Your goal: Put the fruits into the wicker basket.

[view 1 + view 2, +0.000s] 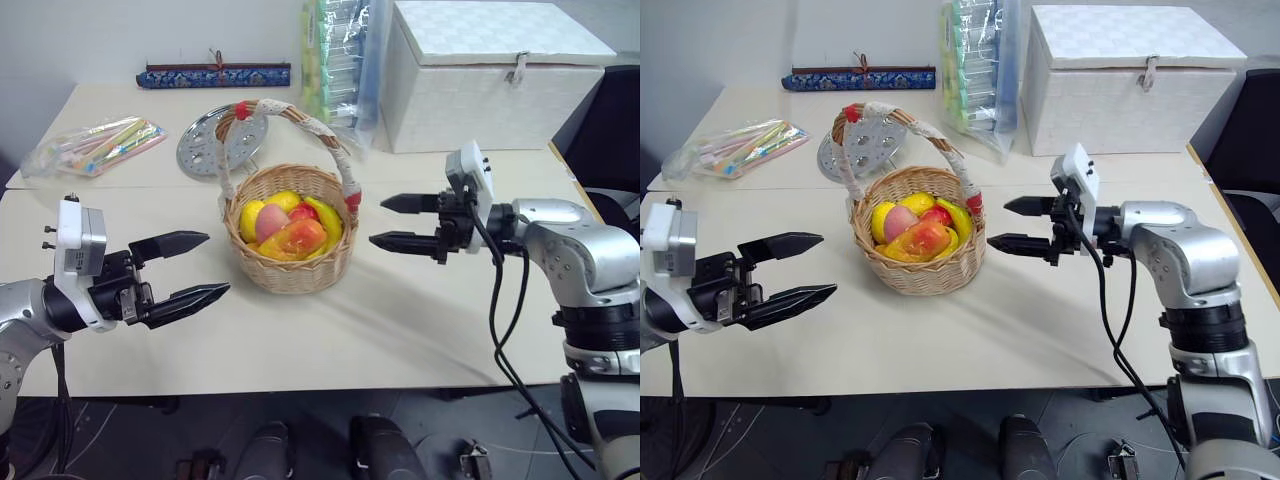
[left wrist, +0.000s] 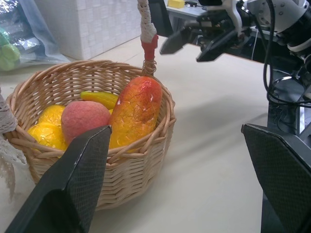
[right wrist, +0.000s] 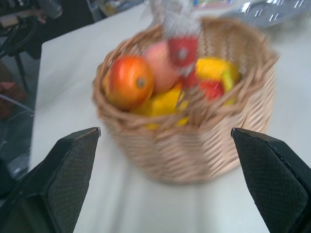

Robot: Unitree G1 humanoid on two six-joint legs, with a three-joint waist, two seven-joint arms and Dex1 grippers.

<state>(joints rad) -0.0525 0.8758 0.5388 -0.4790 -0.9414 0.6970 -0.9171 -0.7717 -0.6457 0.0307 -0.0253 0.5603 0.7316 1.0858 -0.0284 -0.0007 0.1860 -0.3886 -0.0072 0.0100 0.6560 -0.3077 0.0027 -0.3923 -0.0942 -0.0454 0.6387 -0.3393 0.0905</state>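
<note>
Both grippers, left [image 1: 207,265] & right [image 1: 390,222], open w/ wicker basket [image 1: 290,270] between; white box [image 1: 480,75] behind.

Tan woven wicker basket [image 1: 292,262], handle wrapped in pale cloth with red ties; pink-red peach [image 2: 85,120] beside a yellow-orange mango [image 2: 136,108] blushed red and finely crackled; more yellow fruit pieces [image 2: 48,126] under them; pale cream bench [image 1: 400,320]; white lidded box [image 1: 480,75] with a quilted diamond pattern; silver perforated plate [image 1: 205,145]; clear bag of sticks [image 1: 95,145] in pink, green, yellow and orange; dark blue patterned bar [image 1: 215,75] with red trim; black textured fingers [image 1: 185,270] on the left tool [image 1: 205,265]; black on the right tool [image 1: 385,221] too.
</note>
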